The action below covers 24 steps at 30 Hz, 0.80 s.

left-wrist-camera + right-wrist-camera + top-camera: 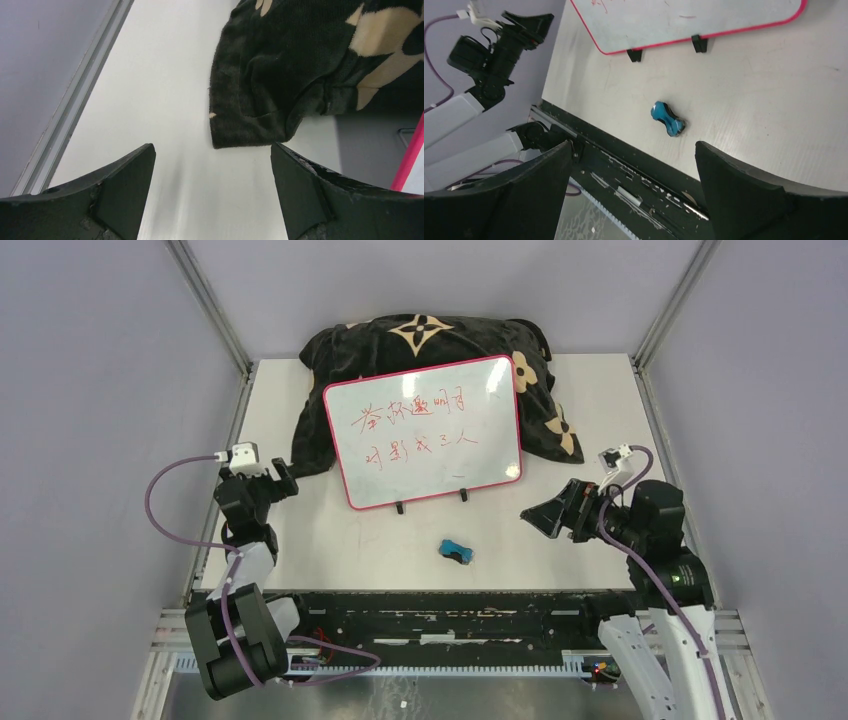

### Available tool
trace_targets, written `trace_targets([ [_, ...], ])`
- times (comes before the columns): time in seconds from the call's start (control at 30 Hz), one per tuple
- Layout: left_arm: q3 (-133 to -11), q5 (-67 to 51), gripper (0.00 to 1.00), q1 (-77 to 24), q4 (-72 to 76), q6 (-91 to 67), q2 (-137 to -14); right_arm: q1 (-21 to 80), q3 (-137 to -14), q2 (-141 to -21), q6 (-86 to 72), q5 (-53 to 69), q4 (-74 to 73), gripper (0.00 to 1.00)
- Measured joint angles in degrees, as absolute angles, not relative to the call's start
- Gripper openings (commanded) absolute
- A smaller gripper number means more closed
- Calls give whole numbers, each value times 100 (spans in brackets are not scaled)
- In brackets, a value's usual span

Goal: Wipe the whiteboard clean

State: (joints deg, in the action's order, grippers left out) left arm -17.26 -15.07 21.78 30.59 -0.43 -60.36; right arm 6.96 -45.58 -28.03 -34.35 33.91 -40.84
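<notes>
One glossy pink-rimmed whiteboard at centre, one plush cushion behind, one blue eraser below; left gripper and right gripper gape empty.

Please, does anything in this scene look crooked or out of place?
The whiteboard stands askew, not square to the table, in front of the cushion. Nothing else stands out.

The whiteboard carries two rows of loose red handwriting in Chinese characters. From here the upper row looks like 举杯邀明月 and the lower like 对影成三人, its last two characters, 三人, being the plainest.
</notes>
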Motion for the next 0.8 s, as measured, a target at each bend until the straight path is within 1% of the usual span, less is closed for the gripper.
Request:
trace_targets([
  [0.13, -1726, -1507, 91, 2178, 3059, -43, -6034, 731, -4565, -2952, -3319, 3500, -4379, 100],
  [0.23, -1728, -1507, 91, 2178, 3059, -43, -6031, 742, -4563, -2871, -3415, 3848, -4158, 100],
  [0.33, -1726, -1509, 91, 2178, 3057, -43, -6031, 799, -4722, -3061, -3345, 4047, -4150, 92],
  [0.47, -1726, -1507, 91, 2178, 3055, -43, -6031, 1240, -5214, -3817, -3000, 3907, -4445, 89],
  [0.6, -1726, -1507, 91, 2178, 3055, -43, -6031, 2261, -5662, -4574, -2692, 3251, -4886, 86],
  [0.7, -1728, -1507, 91, 2178, 3055, -43, -6031, 3603, -6158, -5341, -2536, 2373, -5186, 86],
  [0.8, -1728, -1507, 91, 2178, 3050, -43, -6029, 4788, -6595, -6222, -2397, 1439, -5393, 83],
])
